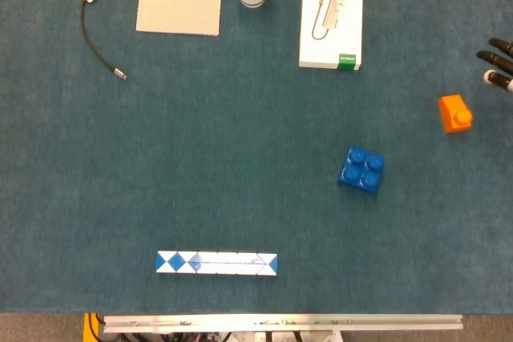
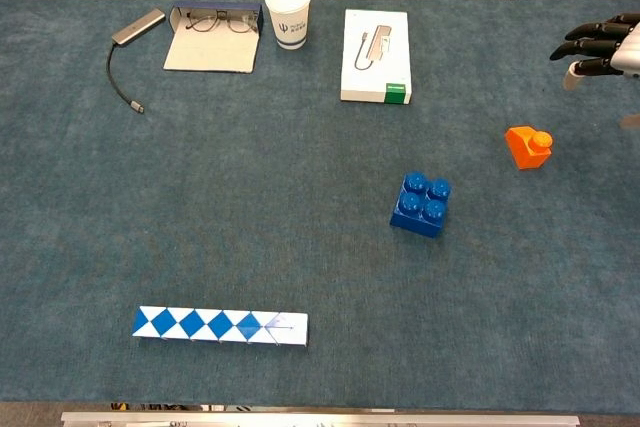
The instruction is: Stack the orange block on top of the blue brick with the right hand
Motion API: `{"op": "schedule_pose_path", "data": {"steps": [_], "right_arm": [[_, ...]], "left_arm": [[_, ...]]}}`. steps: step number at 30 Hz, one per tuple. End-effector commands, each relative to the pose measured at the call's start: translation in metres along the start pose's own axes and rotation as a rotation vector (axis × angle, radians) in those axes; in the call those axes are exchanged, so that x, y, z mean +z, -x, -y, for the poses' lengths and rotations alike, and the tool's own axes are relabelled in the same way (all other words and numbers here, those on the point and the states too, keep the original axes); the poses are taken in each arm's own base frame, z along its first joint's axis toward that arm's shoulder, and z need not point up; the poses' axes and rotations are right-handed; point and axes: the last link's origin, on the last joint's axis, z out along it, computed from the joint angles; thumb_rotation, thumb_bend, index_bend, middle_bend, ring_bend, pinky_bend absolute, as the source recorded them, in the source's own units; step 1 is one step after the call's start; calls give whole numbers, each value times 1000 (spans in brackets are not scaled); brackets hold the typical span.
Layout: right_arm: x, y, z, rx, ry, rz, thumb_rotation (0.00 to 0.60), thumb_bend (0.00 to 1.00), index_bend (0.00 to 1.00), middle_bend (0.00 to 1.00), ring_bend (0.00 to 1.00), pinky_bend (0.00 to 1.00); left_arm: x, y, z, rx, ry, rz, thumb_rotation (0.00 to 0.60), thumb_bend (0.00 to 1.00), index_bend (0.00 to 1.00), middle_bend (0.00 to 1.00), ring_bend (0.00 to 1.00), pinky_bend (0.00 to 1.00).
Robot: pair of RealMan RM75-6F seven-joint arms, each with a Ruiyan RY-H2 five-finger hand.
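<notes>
Blue-and-white, one folding puzzle strip [image 2: 220,325] lies flat nearest to me on the teal felt table [image 2: 250,207], stretched left to right. Further out and to the right sits the one blue brick [image 2: 421,204], studs up, turned slightly askew, with nothing on it. Beyond it and further right lies the one orange block [image 2: 527,145], well apart from the brick, resting on the cloth.

My right hand [image 2: 598,44] shows only at the right edge of both views, above the table, beyond the orange block and to its right, near it but not touching. Its dark fingers [image 1: 498,62] are spread and point leftward; it holds nothing. My left hand does not show in either view.

Along the far edge, left to right: one grey adapter with its black cable [image 2: 118,69] curling toward me, one open case with one pair of glasses [image 2: 214,33], one white paper cup [image 2: 287,13] upright just beside the case, and one white box [image 2: 376,42] with a green corner, lying flat.
</notes>
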Motion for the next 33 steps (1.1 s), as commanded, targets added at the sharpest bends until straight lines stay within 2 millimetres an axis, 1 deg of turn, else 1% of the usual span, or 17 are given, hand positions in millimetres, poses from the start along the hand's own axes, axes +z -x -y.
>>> {"op": "schedule_pose_path", "data": {"steps": [1,7,14,22,33], "right_arm": [[7,2,8,42,-27,-24,600,45,371,175,107,243],[16,4,19,112,-74,-62,600,45,371,174,108,242],[24,3,24,142,-132,-55,600,51,371,174,107,241],[29,-4,20,152,-180,-41,600,55,371,175,107,241],[30,-10,13,132,-214,-22,600,62,371,175,107,242]], "left_arm": [[0,0,1,-1,-5,3,600,215,367,376,327,484],[2,1,4,-3,-20,10,600,215,367,376,327,484],[5,3,9,10,-46,10,600,215,367,375,328,484],[9,2,13,66,-52,-22,600,215,367,367,327,495],[22,-3,8,129,-3,-61,600,215,367,365,327,505]]}}
